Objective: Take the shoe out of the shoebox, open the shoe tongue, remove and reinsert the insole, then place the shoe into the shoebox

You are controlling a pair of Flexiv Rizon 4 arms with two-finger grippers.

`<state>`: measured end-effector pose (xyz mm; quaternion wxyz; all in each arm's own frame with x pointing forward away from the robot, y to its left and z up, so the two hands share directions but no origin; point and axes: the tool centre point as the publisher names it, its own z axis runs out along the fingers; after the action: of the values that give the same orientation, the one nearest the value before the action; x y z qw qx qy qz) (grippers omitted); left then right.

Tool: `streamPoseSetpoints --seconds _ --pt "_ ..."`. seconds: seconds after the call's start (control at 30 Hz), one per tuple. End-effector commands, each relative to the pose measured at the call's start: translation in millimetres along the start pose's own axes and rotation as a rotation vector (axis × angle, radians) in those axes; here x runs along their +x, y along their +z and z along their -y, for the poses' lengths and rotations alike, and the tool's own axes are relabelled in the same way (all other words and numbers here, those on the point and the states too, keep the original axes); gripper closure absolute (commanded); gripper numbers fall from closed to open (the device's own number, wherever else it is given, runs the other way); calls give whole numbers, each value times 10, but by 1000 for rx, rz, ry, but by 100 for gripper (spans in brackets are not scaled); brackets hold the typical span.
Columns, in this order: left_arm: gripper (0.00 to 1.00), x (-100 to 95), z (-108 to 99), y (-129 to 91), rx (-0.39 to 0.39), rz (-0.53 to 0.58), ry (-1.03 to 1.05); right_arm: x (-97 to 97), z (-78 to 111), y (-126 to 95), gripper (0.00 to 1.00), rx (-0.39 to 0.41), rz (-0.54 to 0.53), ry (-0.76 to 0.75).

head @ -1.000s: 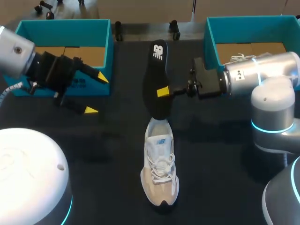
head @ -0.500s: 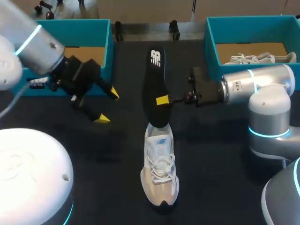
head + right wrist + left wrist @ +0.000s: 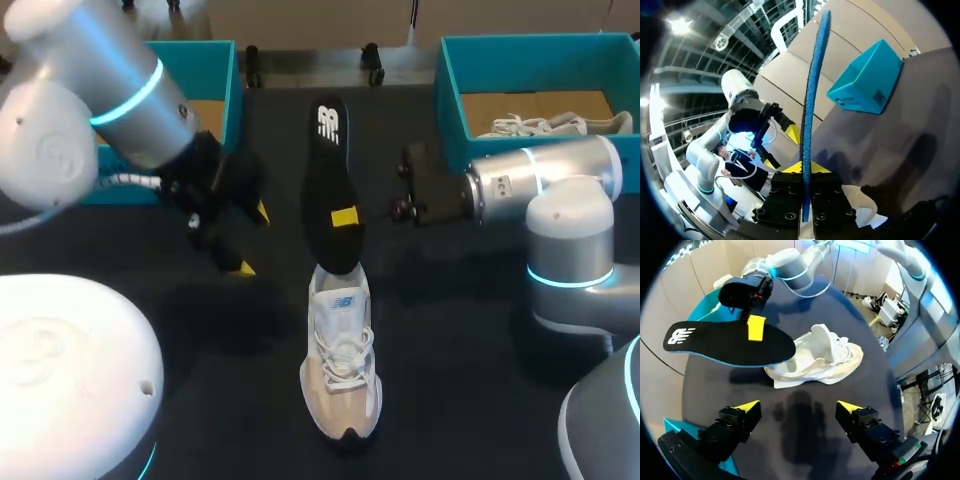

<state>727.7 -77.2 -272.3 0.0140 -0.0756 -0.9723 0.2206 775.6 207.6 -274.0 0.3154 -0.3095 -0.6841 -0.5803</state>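
A black insole (image 3: 328,180) hangs over the table's middle, and my right gripper (image 3: 345,217) is shut on its edge. The insole's near end sits just above the heel opening of a white and beige shoe (image 3: 342,350), which lies on the black table with its toe toward me. My left gripper (image 3: 252,240) stands open and empty to the left of the insole. In the left wrist view the insole (image 3: 715,342) and the shoe (image 3: 820,360) lie ahead of the open left gripper (image 3: 797,407). The right wrist view shows the insole (image 3: 812,90) edge-on, rising out of the right gripper (image 3: 805,167).
A teal shoebox (image 3: 228,80) stands at the back left, behind my left arm. Another teal shoebox (image 3: 448,85) at the back right holds a second white shoe (image 3: 550,125). A white dome (image 3: 60,370) fills the near left corner.
My left arm has swung right and nearer, bringing its open gripper close to the insole and the shoe's heel. The right gripper and insole shifted slightly left.
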Motion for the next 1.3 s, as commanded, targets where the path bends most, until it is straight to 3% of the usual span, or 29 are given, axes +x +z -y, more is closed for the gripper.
streamPoseSetpoints --seconds 0.03,0.37,0.5,0.63,1.1,1.3 --pt "0 28 -26 134 11 18 1 -2 81 15 100 -24 0 -3" --pt "0 28 -26 134 11 18 1 -2 81 15 100 -24 0 -3" --pt "0 137 8 326 45 -19 36 -49 79 92 100 7 25 -13" --pt "0 262 28 487 9 -14 42 -74 102 121 100 14 59 -20" --pt "0 262 28 487 9 -14 42 -81 140 150 100 -9 102 -26" --pt "0 262 11 595 -3 -5 27 -95 137 157 100 -23 112 -36"
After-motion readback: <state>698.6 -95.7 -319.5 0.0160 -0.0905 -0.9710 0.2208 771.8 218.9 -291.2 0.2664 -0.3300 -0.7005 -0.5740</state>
